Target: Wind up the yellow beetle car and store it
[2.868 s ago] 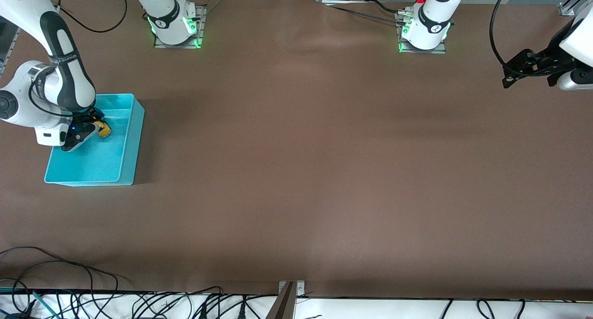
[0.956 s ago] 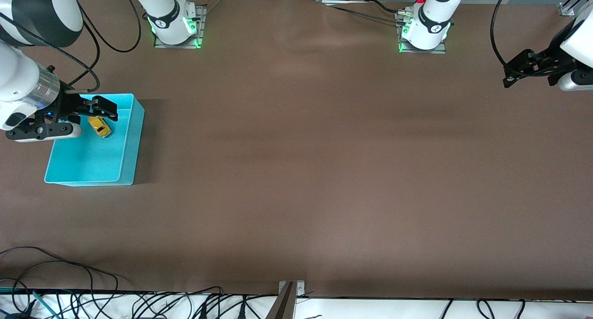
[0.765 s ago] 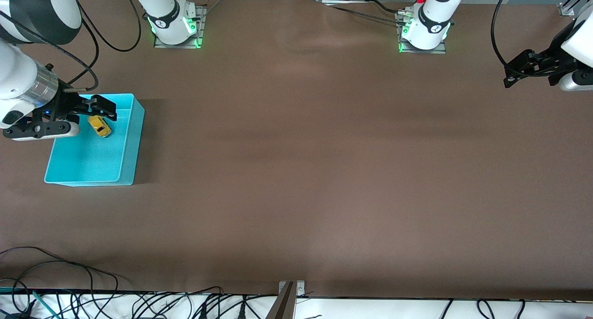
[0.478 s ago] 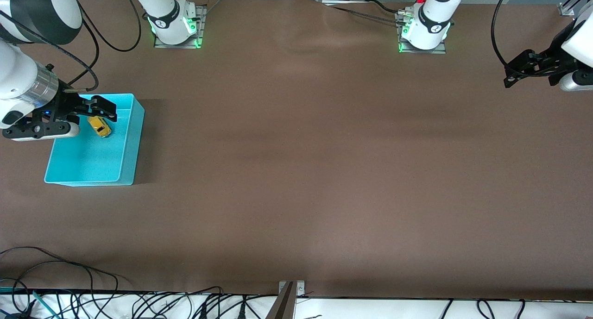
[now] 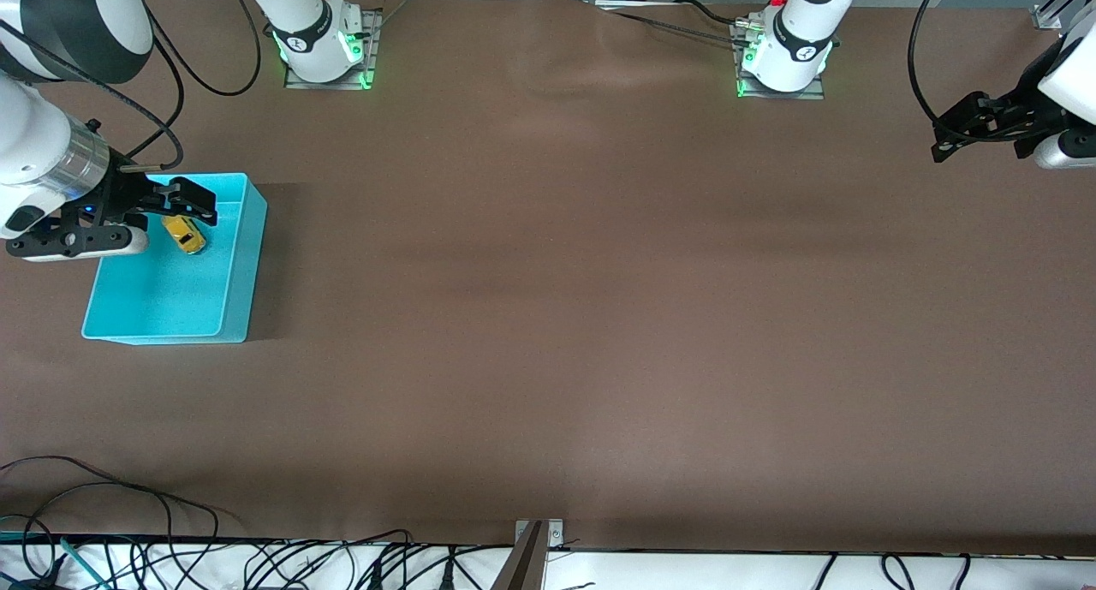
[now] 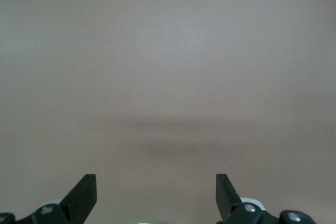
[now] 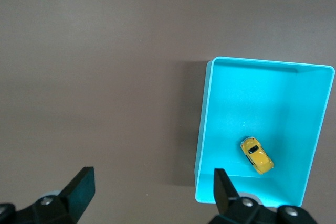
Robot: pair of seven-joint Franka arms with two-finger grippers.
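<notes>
One yellow beetle car (image 5: 184,233) (image 7: 257,155) lay inside the one turquoise bin (image 5: 233,269) (image 7: 205,129), on the bin floor, w/ nothing touching it. It sat in the part of the bin farther from the front camera, apart from the bin walls, body angled to the bin's sides. No other item showed in the bin.

Bin stood on the brown table (image 5: 565,299), at the right arm's end.

Two grippers in view. Right gripper (image 5: 175,200) (image 7: 152,190) hung above the bin, over the bin's edge farthest from the front camera, high above the car; fingers spread wide, nothing between them, holding nothing. In the right wrist view both dark fingertips (image 7: 81,184) framed bare table and the bin wall.

Left gripper (image 5: 959,132) (image 6: 156,195) waited well apart from the bin, over the table at the left arm's end; fingers also spread wide and empty, only bare table under it in the left wrist view.

Two arm bases (image 5: 321,46) w/ green lights stood along the table edge farthest from the front camera
</notes>
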